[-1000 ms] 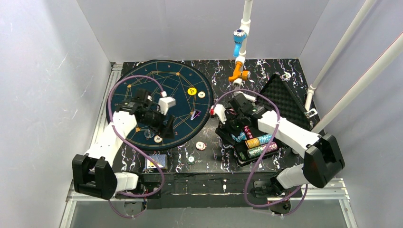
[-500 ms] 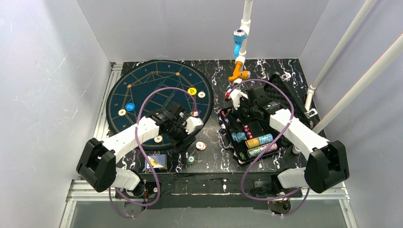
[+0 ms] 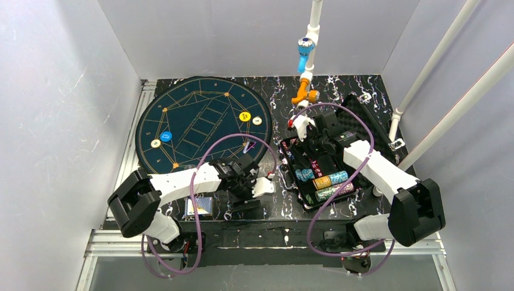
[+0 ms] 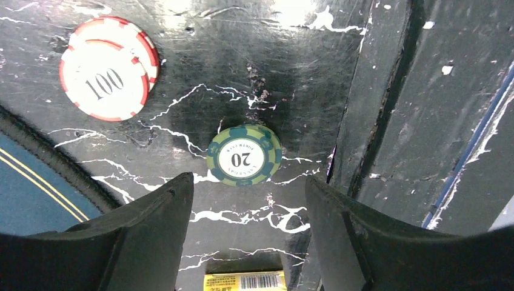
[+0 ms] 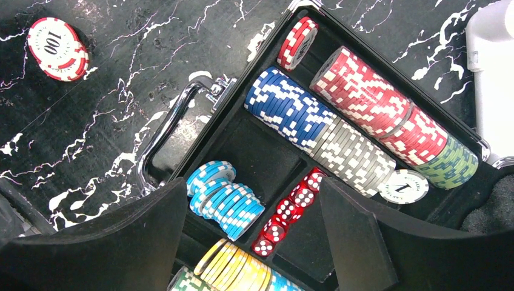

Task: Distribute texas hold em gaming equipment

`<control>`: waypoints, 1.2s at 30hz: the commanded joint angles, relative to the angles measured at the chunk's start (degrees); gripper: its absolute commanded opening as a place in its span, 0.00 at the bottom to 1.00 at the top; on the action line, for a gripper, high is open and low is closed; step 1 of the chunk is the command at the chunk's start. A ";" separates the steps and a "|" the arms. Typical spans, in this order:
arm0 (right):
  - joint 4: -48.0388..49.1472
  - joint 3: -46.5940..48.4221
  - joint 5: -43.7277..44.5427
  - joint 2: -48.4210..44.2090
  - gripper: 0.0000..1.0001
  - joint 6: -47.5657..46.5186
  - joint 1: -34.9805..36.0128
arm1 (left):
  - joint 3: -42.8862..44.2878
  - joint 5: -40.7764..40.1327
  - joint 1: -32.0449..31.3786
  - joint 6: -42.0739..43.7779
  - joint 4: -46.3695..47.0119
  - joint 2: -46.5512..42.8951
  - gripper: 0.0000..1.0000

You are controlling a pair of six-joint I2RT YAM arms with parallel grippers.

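On the black table a green-edged chip marked 20 (image 4: 244, 155) lies flat, just ahead of my left gripper (image 4: 248, 185), which hovers open with nothing between its fingers. A red-and-white 100 chip (image 4: 109, 68) lies further off to the left; it also shows at the right wrist view's top left (image 5: 57, 40). From above, the left gripper (image 3: 253, 189) hides both chips. On the round dark mat (image 3: 182, 103) lie a yellow chip (image 3: 245, 116), white chip (image 3: 257, 120) and blue chip (image 3: 166, 136). My right gripper (image 5: 251, 185) hangs open over the case's light blue chips (image 5: 221, 197) and red dice (image 5: 291, 212).
The open black case (image 3: 363, 121) holds rows of blue (image 5: 291, 112), red (image 5: 376, 103), grey and yellow chips (image 5: 233, 267); its metal handle (image 5: 176, 130) faces the table's middle. A blue card pack (image 3: 199, 207) lies at the front edge. A white pipe with blue and orange fittings (image 3: 305, 60) stands at the back.
My left arm has swung off the mat, right and toward the near edge, to above the loose chips. The right gripper shifted back over the case early on, then held still.
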 commanded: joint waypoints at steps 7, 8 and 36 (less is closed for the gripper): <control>1.92 0.46 0.61 0.72 0.88 0.35 -0.58 | -1.28 -2.80 -2.68 2.20 1.77 1.02 0.66; 1.91 0.51 0.69 0.80 0.88 0.35 -0.62 | -1.27 -2.87 -3.01 2.28 1.84 1.25 0.66; 1.82 0.54 0.97 0.99 0.88 0.61 -0.83 | -0.97 -5.19 -4.71 0.92 2.26 4.13 0.55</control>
